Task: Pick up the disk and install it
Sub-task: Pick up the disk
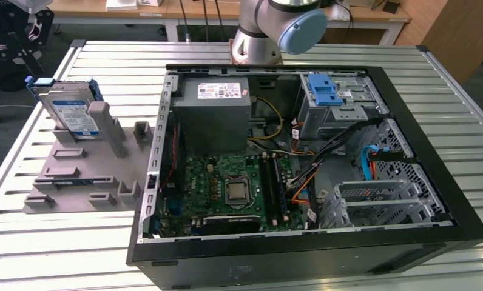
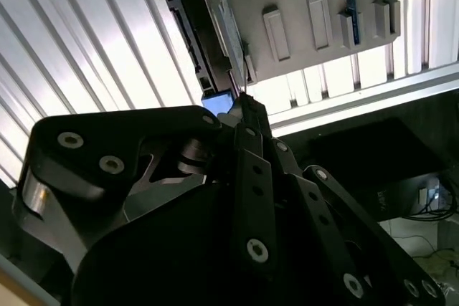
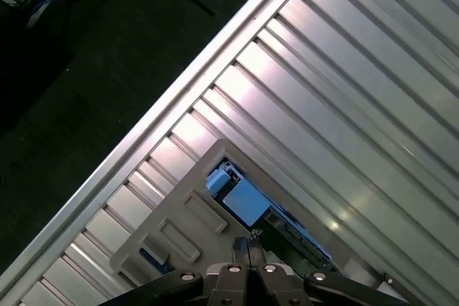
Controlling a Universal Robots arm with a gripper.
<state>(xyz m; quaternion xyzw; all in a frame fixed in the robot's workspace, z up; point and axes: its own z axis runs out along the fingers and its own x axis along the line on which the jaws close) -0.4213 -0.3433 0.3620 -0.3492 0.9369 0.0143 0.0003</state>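
Silver and flat, the rectangular hard drive with a blue-and-white label and a blue plastic carrier, the disk, is standing on edge in a slot of the grey plastic holder block. That block is lying on the slatted aluminium table at the exterior view's left, just beside the open black computer case.

The black two-fingered gripper is hanging near the disk's upper edge, over the blue carrier end. In both wrist views its fingertips are lying pressed together in a narrow point with nothing between them. Whether that point is touching the carrier cannot be told.

Inside the case, the grey metal drive cage with the blue ridged latch is sitting in the far corner, well apart from the disk.

Judging from how things are lying, none of the task is done. The disk is resting ungrasped in its holder, so both the pick-up and the installation into the case are left.
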